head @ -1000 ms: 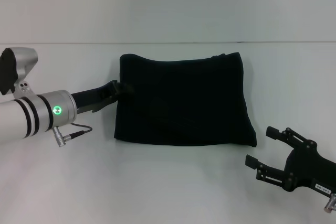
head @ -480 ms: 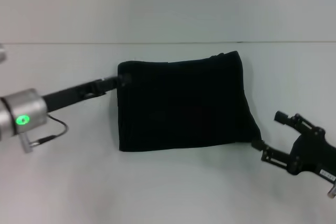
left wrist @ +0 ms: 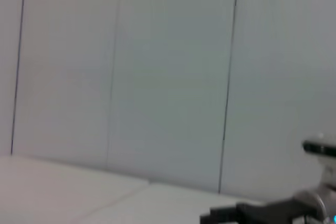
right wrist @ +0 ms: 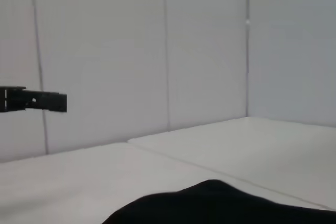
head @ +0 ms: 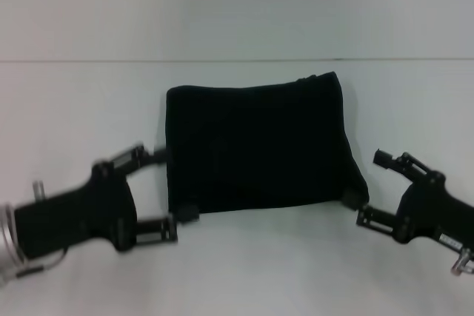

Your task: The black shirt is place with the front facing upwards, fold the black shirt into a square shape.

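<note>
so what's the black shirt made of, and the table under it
The black shirt looks like soft matte cloth, probably a cotton-type knit: it lies limp in a folded rectangle with rounded, slightly puffy edges and no shine. The table looks like a smooth, hard, white surface with a dull sheen; whether laminate or painted board cannot be told.

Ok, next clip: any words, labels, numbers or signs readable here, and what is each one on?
No text can be read in any view.
Folded black cloth shirt: plain black surface showing, no lettering or label in sight.
Right black metal gripper, at the shirt's near right corner: a small pale sticker on its body, too small to read.
Left black metal gripper, at the near left corner: no markings visible.
</note>
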